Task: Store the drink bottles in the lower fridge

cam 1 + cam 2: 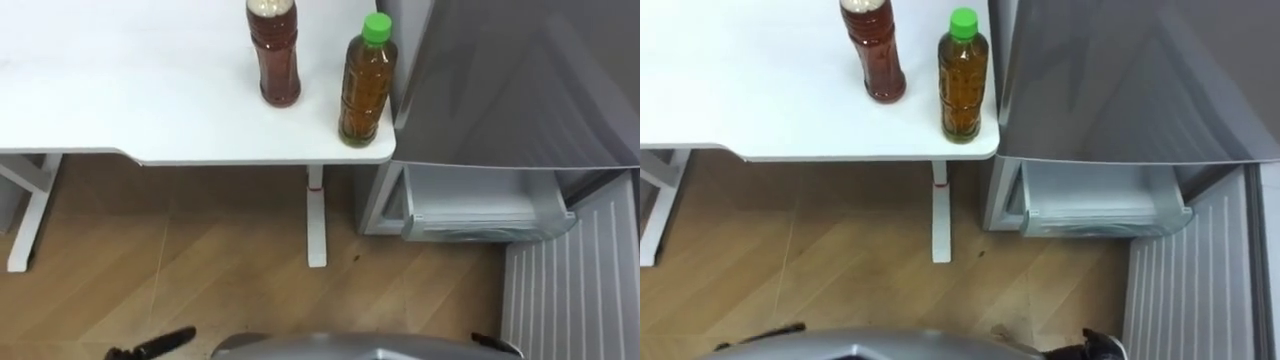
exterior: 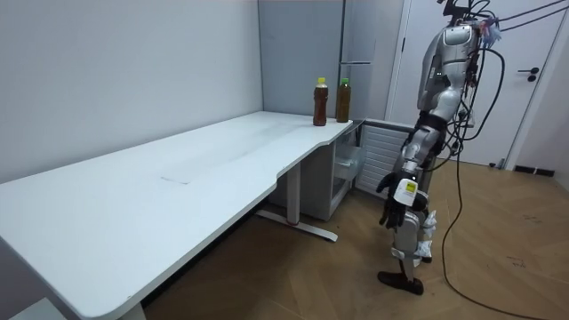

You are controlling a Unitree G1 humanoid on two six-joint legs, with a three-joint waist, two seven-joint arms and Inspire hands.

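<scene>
Head cam first. My left hand (image 1: 150,345) hangs low at about 7 o'clock, dark fingers stretched out loose, nothing in them. The right hand (image 1: 497,344) is just a sliver at 5 o'clock, so I can't tell if it's released or clenched.

On the room cam the robot stands upright on the light wooden plank floor (image 1: 200,270), facing the table corner and the fridge.

Further out at 12 o'clock, a white leg (image 1: 316,220) holds up the big white table (image 1: 120,80). Both drinks stand upright on its right corner, a bit apart. The amber plastic bottle with the green cap (image 1: 366,85) is at the edge, just beside the fridge. The reddish-brown plastic bottle with the pale cap (image 1: 275,55) is at its 10 o'clock, further back.

At 2 o'clock is the tall grey fridge (image 1: 520,80). Its lower white compartment (image 1: 480,205) is showing, and the ribbed white lower door (image 1: 570,290) is swung open at 4 o'clock.
</scene>
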